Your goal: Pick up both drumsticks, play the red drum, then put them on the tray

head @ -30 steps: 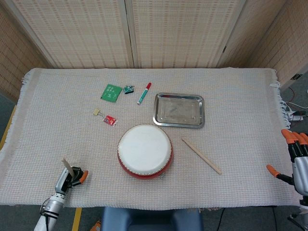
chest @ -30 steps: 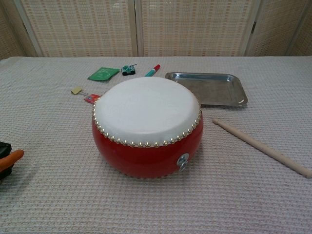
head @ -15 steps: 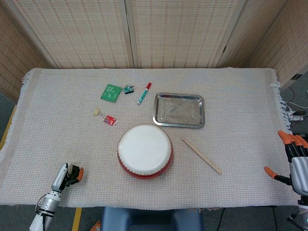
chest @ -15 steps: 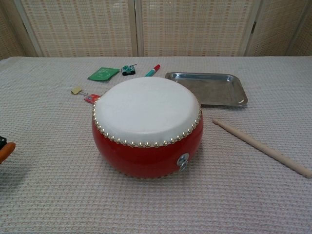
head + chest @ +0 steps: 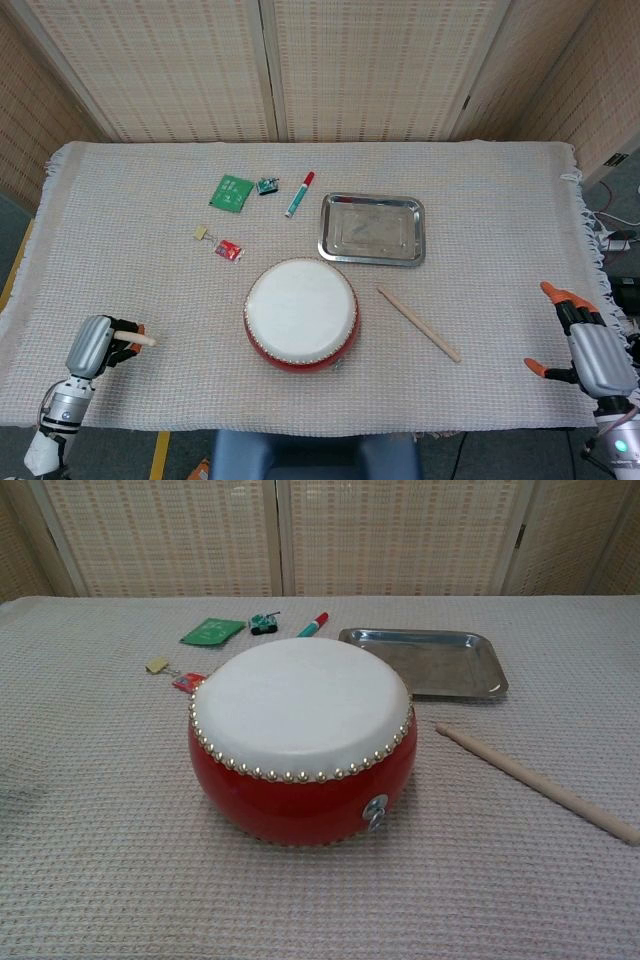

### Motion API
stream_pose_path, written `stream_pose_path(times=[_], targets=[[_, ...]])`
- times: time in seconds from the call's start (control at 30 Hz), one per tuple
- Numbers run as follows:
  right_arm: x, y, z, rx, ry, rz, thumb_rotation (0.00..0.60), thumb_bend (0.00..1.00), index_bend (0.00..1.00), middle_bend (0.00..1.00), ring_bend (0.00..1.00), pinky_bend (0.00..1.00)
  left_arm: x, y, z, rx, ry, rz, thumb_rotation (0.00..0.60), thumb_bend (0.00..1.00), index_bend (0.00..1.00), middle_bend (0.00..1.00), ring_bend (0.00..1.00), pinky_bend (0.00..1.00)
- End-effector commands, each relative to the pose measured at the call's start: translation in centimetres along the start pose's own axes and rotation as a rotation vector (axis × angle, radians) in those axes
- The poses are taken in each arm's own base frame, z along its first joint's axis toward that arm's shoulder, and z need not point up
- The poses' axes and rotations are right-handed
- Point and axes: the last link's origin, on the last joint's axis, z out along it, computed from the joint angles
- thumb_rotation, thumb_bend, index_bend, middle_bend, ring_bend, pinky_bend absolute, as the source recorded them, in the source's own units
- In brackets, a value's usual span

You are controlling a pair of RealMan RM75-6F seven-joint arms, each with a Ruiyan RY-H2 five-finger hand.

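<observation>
The red drum (image 5: 300,313) with its white skin stands at the table's near middle, also large in the chest view as the red drum (image 5: 301,736). One wooden drumstick (image 5: 418,323) lies on the cloth right of the drum, seen as the drumstick (image 5: 535,781) in the chest view. My left hand (image 5: 95,347) hangs at the near left edge and grips the other drumstick (image 5: 135,339), whose short end pokes out to the right. My right hand (image 5: 590,352) hovers at the near right edge, fingers spread, holding nothing. The metal tray (image 5: 372,229) sits behind the drum.
Behind the drum on the left lie a green packet (image 5: 231,192), a small toy (image 5: 267,185), a red-capped marker (image 5: 299,195), a clip (image 5: 203,233) and a red tag (image 5: 230,250). A woven screen stands behind the table.
My left hand has drawn back left toward the table's edge with its drumstick, leaving the chest view. My right hand has shifted slightly inward and down.
</observation>
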Motion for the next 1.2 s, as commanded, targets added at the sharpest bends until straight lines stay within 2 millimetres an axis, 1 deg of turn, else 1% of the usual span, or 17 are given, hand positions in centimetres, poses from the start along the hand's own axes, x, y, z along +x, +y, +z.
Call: stream_pose_path(times=[0.03,0.2,0.3,0.43,0.53,0.7,0.87,0.93,1.07,1.2], targets=[[-3.7,-2.5,3.3,0.029,-0.143,-0.019,0.6,0.02,0.0,0.11,0.0,0.14,2.7,1.5,1.2,-0.04,0.062,0.119,0.6,0.72,1.0,1.0,1.0,1.0],[-6.8,-4.5,5.4,0.055,-0.181,-0.051,0.6,0.02,0.0,0.11,0.0,0.14,2.7,1.9,1.2,-0.044,0.057,0.173,0.6,0.7,1.0,1.0,1.0,1.0],[-8.1,-5.2,6.5,0.06,-0.192,-0.06,0.6,0.02,0.02,0.11,0.0,0.14,2.7,2.0,1.2,-0.046,0.054,0.192,0.6,0.69,1.0,1.0,1.0,1.0],[-9.4,-5.7,7.7,0.072,-0.2,-0.087,0.6,0.02,0.03,0.1,0.0,0.14,2.9,1.9,1.2,-0.044,0.059,0.207,0.6,0.69,1.0,1.0,1.0,1.0],[-10.4,-5.8,8.4,0.087,-0.202,-0.141,0.6,0.02,0.04,0.11,0.0,0.14,2.9,1.9,1.1,-0.04,0.058,0.207,0.6,0.69,1.0,1.0,1.0,1.0],[-11.9,-6.1,9.1,0.096,-0.229,-0.156,0.6,0.02,0.06,0.1,0.0,0.14,2.7,1.7,1.1,-0.034,0.045,0.198,0.6,0.68,1.0,1.0,1.0,1.0],[-12.8,-6.4,9.1,0.112,-0.249,-0.169,0.6,0.02,0.07,0.1,0.0,0.14,2.2,1.7,1.2,-0.035,0.029,0.191,0.6,0.68,1.0,1.0,1.0,1.0],[-12.9,-6.4,9.2,0.115,-0.245,-0.185,0.6,0.04,0.08,0.1,0.0,0.14,2.1,1.7,1.2,-0.035,0.027,0.188,0.6,0.68,1.0,1.0,1.0,1.0],[-12.7,-5.6,9.7,0.094,-0.209,-0.242,0.6,0.1,0.1,0.1,0.0,0.14,2.1,1.6,1.1,-0.035,0.025,0.186,0.6,0.68,1.0,1.0,1.0,1.0],[-12.2,-4.4,10.6,0.042,-0.19,-0.262,0.6,0.16,0.13,0.1,0.0,0.14,2.0,1.5,1.0,-0.031,0.021,0.18,0.6,0.68,1.0,1.0,1.0,1.0]])
